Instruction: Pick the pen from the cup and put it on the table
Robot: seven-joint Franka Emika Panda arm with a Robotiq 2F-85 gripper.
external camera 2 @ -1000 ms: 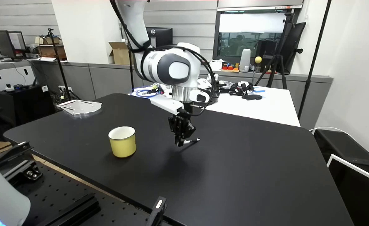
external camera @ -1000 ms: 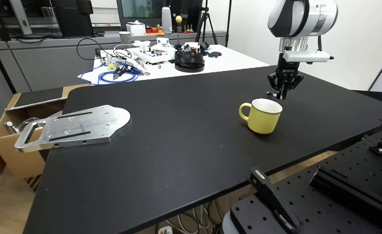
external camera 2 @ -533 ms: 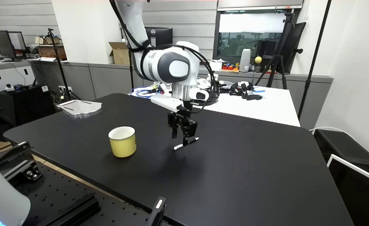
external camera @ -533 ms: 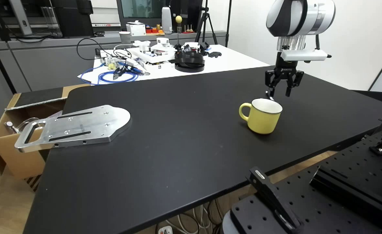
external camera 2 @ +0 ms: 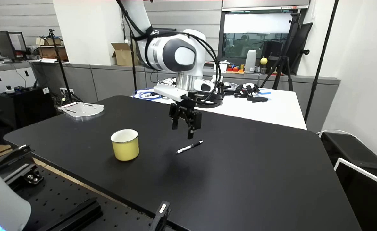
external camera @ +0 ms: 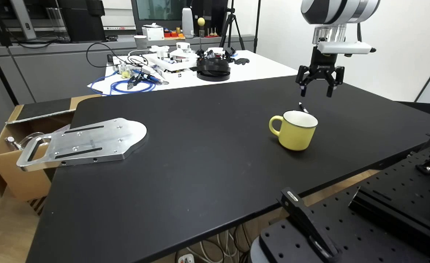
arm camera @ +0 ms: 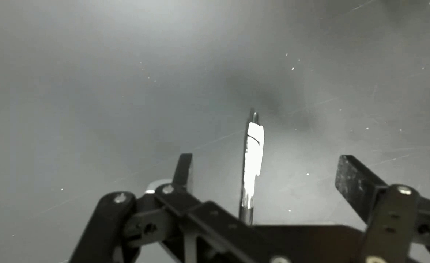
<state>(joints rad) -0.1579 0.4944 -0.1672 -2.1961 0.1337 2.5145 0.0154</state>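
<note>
The pen [external camera 2: 190, 147], slim with a white half and a dark half, lies flat on the black table [external camera 2: 255, 179]. It rests to one side of the yellow cup [external camera 2: 126, 149], which stands upright; its loop handle shows in an exterior view [external camera: 275, 126]. Above the pen and apart from it hangs my gripper [external camera 2: 182, 131], jaws wide apart and holding nothing. From the wrist, the pen [arm camera: 252, 164] appears below the gap between the fingers [arm camera: 357, 182], its near end hidden behind the gripper body.
A silver metal plate with a handle [external camera: 90, 140] lies at a table corner, over a cardboard box [external camera: 21, 175]. A white table [external camera: 266, 64] with cables and devices adjoins the black one. The perforated black base [external camera: 383, 204] runs along another edge.
A second ago the gripper was shut on the pen close to the tabletop. Its fingers have since spread and let go, and the arm has risen. The pen has settled flat; the cup has stayed put.
</note>
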